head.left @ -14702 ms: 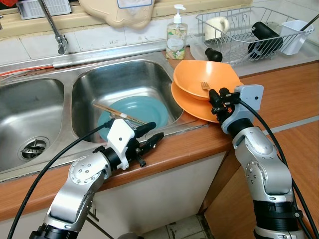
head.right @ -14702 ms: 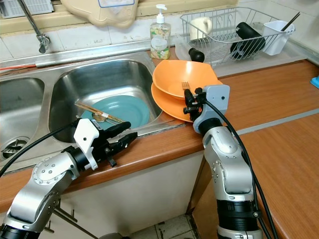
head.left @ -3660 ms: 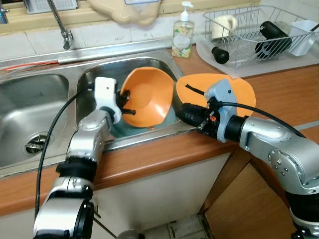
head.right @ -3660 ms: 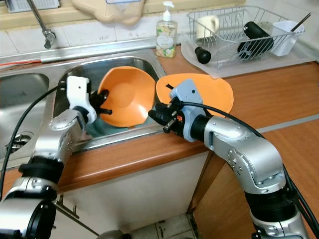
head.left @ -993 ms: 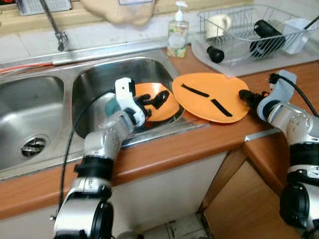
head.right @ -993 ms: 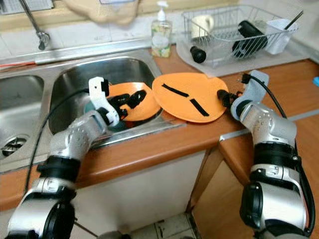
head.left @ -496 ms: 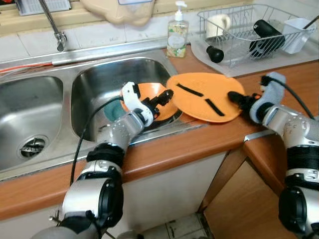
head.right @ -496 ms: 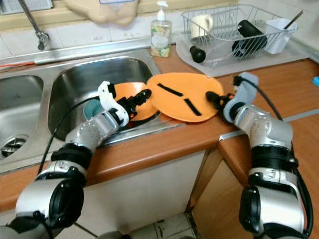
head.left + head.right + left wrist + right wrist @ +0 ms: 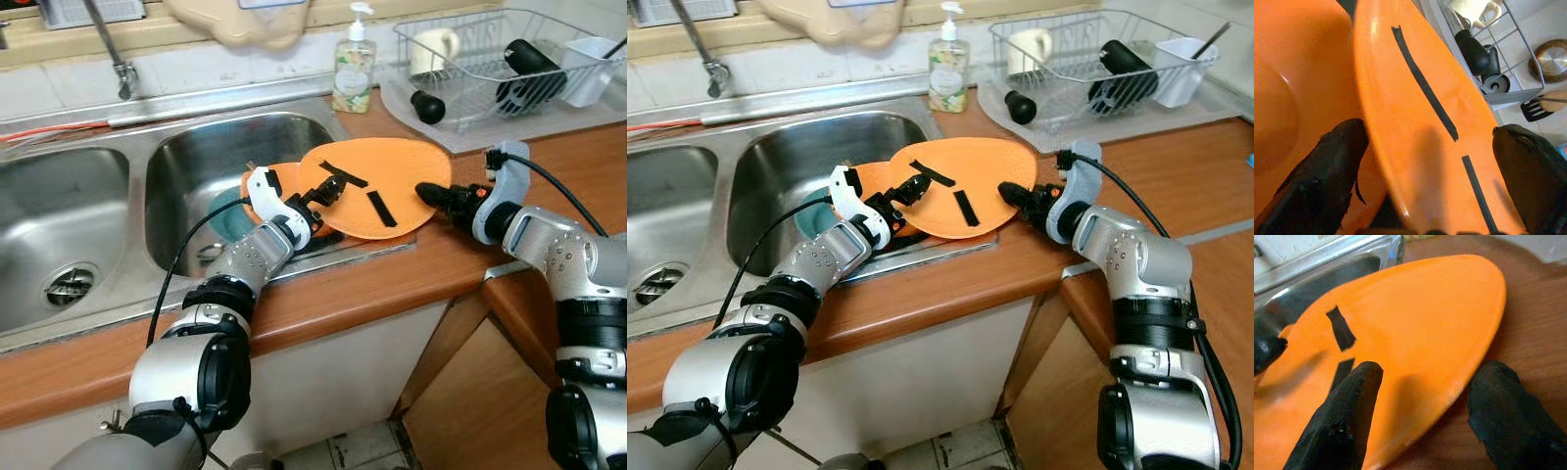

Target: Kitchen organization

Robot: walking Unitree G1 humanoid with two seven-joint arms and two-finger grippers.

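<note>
Orange plate has slid sinkward, now overlapping the bowl.

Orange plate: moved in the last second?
Yes. The orange plate has slid toward the sink; its rim now hangs over the basin edge and overlaps the orange bowl, farther from the dish rack.

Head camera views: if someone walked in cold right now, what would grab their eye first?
The orange plate with two black strips, tilted across the sink's right rim onto the wooden counter. The left gripper meets its sink-side edge and the right gripper its counter-side edge, both open. Next, the orange bowl in the basin beside it.
</note>
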